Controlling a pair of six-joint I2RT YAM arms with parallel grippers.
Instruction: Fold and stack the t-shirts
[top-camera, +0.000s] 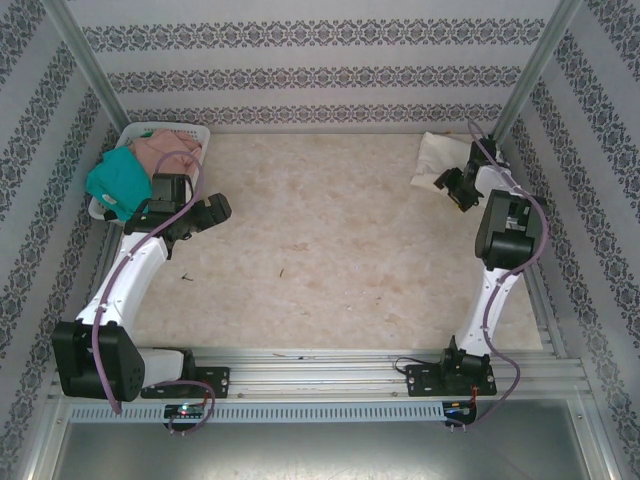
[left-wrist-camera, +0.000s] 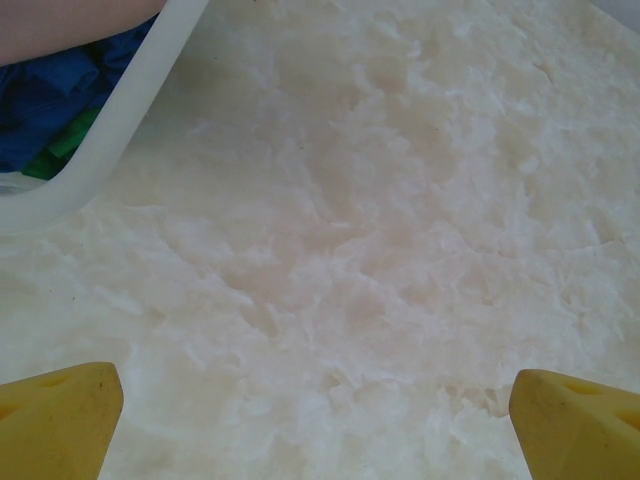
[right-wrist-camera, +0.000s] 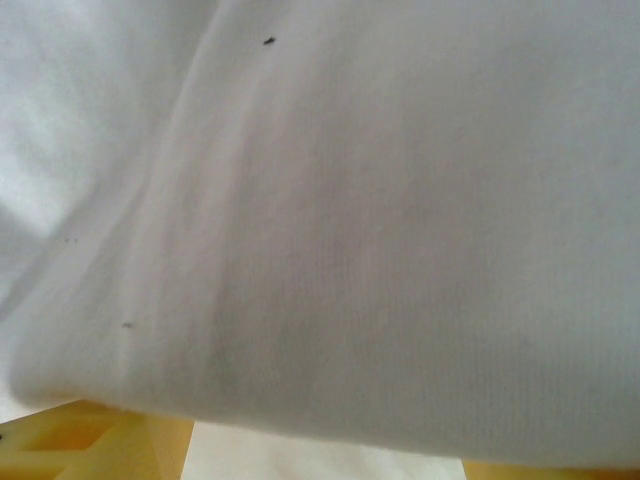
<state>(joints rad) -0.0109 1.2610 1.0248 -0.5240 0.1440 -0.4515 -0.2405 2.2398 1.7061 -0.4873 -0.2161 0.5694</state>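
Presently the table (top-camera: 330, 260) carries the work at its two far corners. The white lattice basket (top-camera: 165, 127) stands at the far left and holds the teal t-shirt (top-camera: 115, 180) and the pink t-shirt (top-camera: 160, 150), both unfolded and bunched.

The cream t-shirt (top-camera: 437, 158) lies at the far right as a compact folded bundle. Its long axis cannot be told from above.

The right gripper (top-camera: 455, 188) sits at the near edge of this bundle, so the cloth lies just far and left of it, touching. In the right wrist view a rounded fold of cream cloth lies directly across the yellow fingers (right-wrist-camera: 80, 445), which stand apart. Whether they bear on the cloth cannot be told.

The left gripper (top-camera: 210, 212) hovers just right of the basket, jaws fully apart, holding nothing, with bare table below.

The right arm is plainly the nearer to the cream shirt. The left arm is nearer the two shirts not yet folded.
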